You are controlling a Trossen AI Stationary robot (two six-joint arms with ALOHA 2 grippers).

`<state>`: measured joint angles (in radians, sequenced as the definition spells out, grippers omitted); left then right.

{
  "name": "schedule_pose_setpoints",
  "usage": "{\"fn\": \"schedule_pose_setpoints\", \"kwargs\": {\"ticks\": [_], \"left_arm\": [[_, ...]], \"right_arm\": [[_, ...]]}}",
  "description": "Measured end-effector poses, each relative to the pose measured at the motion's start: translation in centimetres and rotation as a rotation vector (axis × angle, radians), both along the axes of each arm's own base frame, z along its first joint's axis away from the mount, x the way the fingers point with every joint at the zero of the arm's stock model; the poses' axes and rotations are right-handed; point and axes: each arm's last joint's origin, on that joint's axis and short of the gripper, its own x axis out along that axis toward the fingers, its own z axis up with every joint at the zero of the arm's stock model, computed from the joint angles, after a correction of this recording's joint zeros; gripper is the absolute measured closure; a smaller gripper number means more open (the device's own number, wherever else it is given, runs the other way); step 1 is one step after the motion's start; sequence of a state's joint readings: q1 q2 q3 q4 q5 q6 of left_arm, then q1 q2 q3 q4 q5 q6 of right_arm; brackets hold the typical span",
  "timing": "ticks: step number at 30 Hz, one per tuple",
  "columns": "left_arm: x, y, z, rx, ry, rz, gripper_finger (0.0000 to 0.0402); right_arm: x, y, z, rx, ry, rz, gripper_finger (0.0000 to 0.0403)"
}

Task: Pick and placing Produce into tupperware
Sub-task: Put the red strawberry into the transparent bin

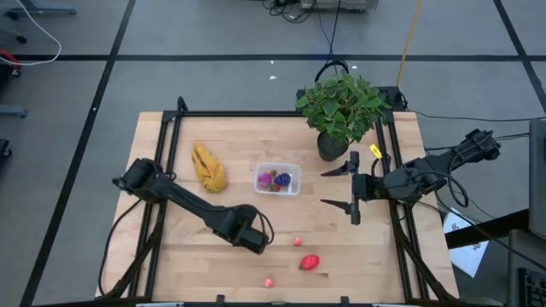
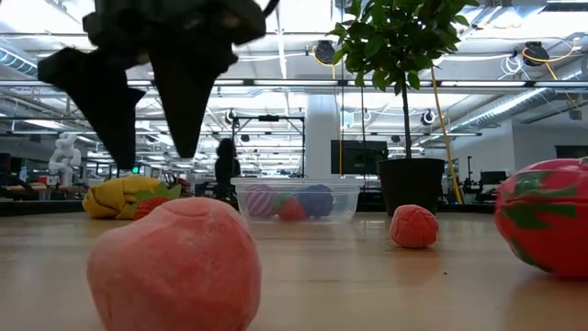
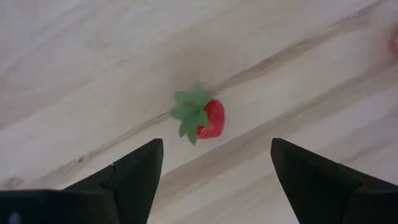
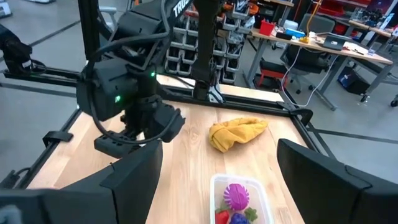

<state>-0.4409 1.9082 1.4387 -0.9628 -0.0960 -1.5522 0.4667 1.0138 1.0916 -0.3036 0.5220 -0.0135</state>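
Strawberry (image 3: 208,118) dead ahead of my left fingers (image 3: 214,180), lying on the bare desk (image 1: 213,264) and centred in the gap between them. That gap is wide, both tips spread well clear of the berry, nothing pinched yet. Its long axis runs slantwise across the wood grain, green leafy cap pointing one way and red tip the other, so I judge the fingers would close roughly across its narrow waist rather than along its length, maybe after a small wrist turn. From overhead, my left gripper (image 1: 256,240) hovers low near the front of the desk, and the tupperware (image 1: 277,179) sits toward the middle, farther back, already holding a spiky pink piece (image 4: 236,196) and a purple one (image 1: 284,180) along with something red. More produce waits out front: a small red ball (image 1: 297,241) just beside me, a larger red fruit (image 1: 309,262) and a little pink one (image 1: 270,280) nearer the front edge. My left arm is clearly the nearer one for all of these. My right gripper (image 1: 351,188) hangs back at the right side, beside the potted plant (image 1: 341,107), fingers spread and empty. Yellow cloth (image 1: 208,167) lies off to the left of the box, no concern.
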Motion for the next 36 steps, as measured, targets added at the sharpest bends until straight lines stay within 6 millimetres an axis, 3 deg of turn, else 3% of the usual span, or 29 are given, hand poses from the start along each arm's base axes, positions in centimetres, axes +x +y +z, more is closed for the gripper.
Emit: {"fn": "schedule_pose_setpoints", "kwargs": {"ticks": [5,19,30,36], "left_arm": [[0.4,0.2,-1.1,0.008,0.031,0.027,0.0100],[0.7,0.5,-1.5,0.061,0.010,0.072,0.0093],[1.6,1.0,-3.4,0.048,0.045,0.071,0.0093],[1.6,1.0,-4.0,0.034,0.080,0.080,0.0094]], "right_arm": [[-0.1,0.0,-0.3,-0.006,0.030,-0.002,0.0094],[-0.1,0.0,-0.4,-0.008,0.034,-0.002,0.0094],[0.4,0.2,-2.9,-0.009,0.036,-0.003,0.0094],[0.4,0.2,-3.2,-0.010,0.037,-0.003,0.0094]]}}
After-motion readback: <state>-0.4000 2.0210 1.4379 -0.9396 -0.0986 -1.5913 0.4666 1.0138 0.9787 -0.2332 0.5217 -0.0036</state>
